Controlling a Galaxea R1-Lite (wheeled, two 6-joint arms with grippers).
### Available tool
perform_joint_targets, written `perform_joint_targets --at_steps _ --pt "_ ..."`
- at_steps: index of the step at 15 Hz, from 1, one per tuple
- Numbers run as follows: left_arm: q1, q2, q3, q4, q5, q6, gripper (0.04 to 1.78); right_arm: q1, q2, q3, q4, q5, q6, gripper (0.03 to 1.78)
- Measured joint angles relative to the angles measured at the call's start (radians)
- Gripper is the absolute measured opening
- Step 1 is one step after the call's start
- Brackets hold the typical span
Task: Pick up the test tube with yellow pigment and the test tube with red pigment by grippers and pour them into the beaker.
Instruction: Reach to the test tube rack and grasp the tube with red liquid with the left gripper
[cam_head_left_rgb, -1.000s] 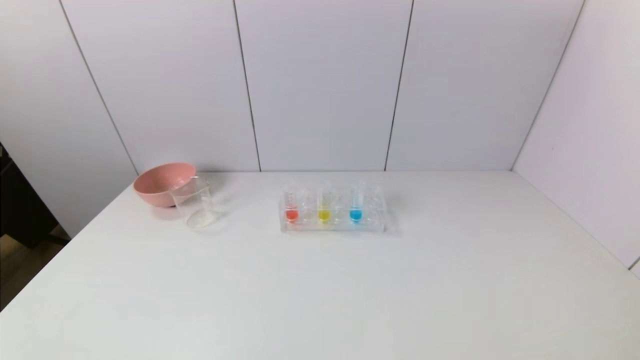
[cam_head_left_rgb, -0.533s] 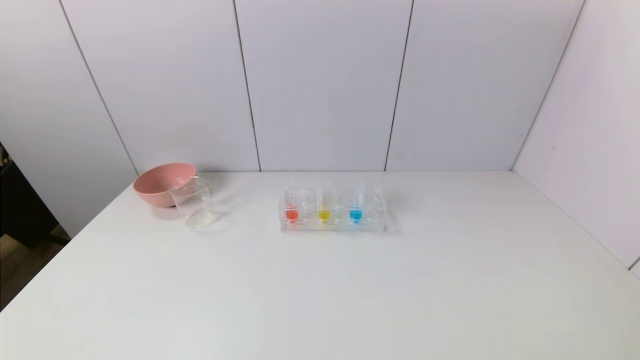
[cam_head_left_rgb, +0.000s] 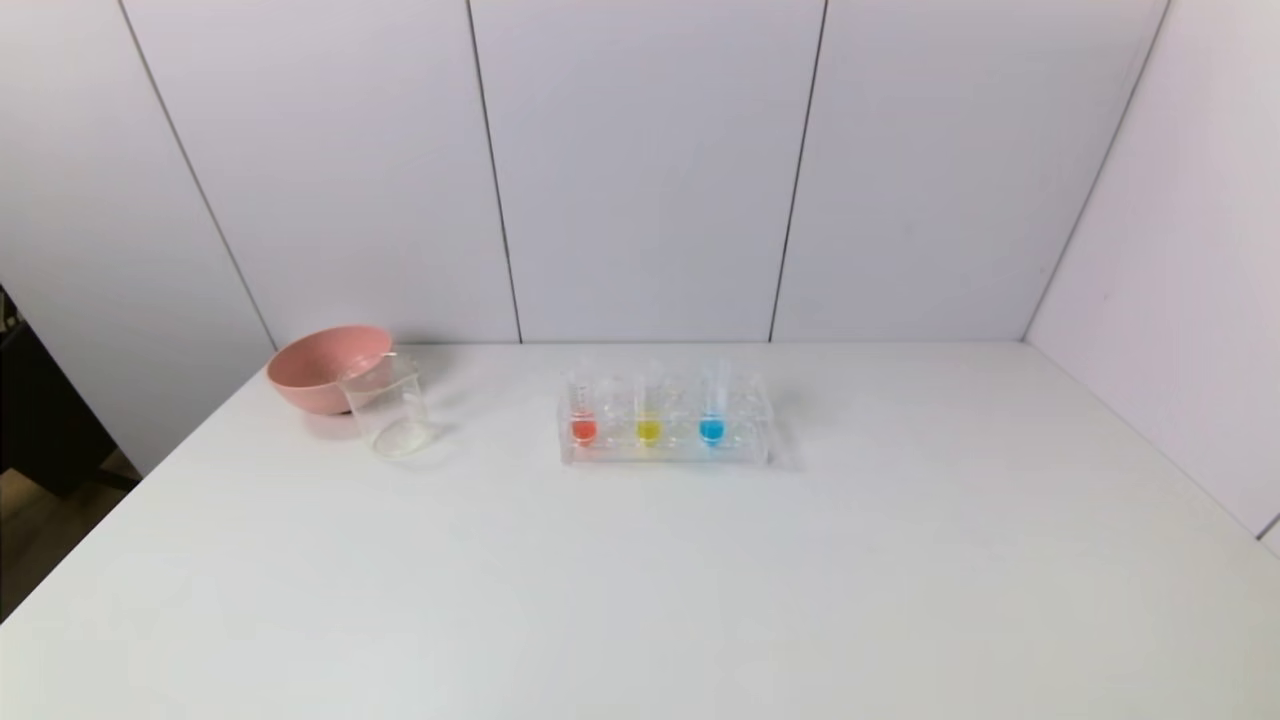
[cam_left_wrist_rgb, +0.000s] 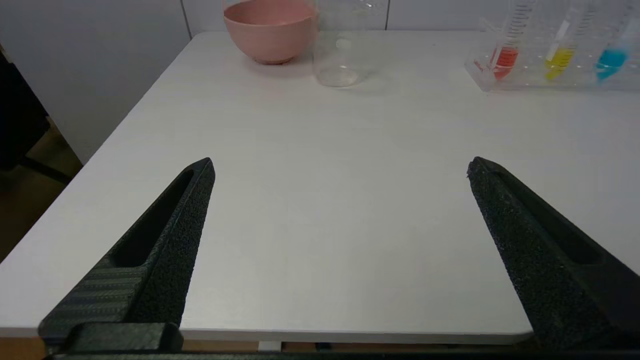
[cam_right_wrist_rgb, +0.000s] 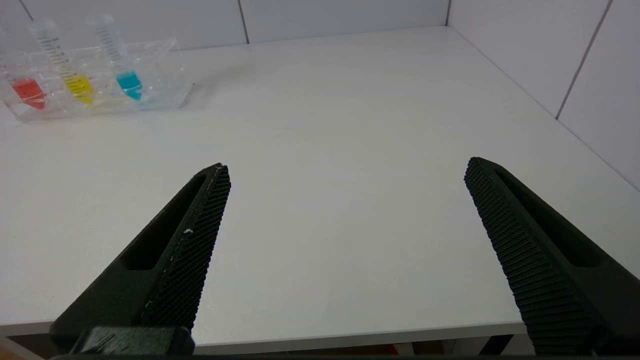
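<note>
White table (cam_head_left_rgb: 640, 580) against pale panelled walls, a corner at the far right. Both arms are at the near table edge, out of the head view. The left gripper (cam_left_wrist_rgb: 340, 167) hangs well above the near edge with its jaws spread wide and nothing between them. The right gripper (cam_right_wrist_rgb: 345, 167) is the same: wide apart, empty, at the near edge.

Far ahead of both grippers, well apart from them, sits a clear rack (cam_head_left_rgb: 667, 448) near the back wall. Three tubes stand upright in it in a row. The test tube with red pigment (cam_head_left_rgb: 582, 410) is on the end nearest the left gripper's side, the test tube with yellow pigment (cam_head_left_rgb: 648, 408) is next to it, and a blue tube (cam_head_left_rgb: 713, 405) is closest to the right gripper's side. From the left gripper the rack lies forward and off toward the right arm; from the right gripper it lies forward and off toward the left arm.

The beaker (cam_head_left_rgb: 388, 407) stands upright, far ahead of the left gripper and left of the rack. It looks empty. A pink bowl (cam_head_left_rgb: 322, 365) sits just behind it, touching or nearly so; cannot tell which.
</note>
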Motion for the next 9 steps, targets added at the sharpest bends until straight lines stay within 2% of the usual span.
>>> perform_joint_targets --at_steps 4,9 --pt "-0.003 0.231 -0.152 -0.046 -0.070 -0.018 1.76 0.000 0.000 0.000 0.000 0.000 0.000 1.71" --pt "-0.021 0.688 -0.271 -0.233 -0.169 -0.031 1.76 0.000 0.000 0.000 0.000 0.000 0.000 1.71"
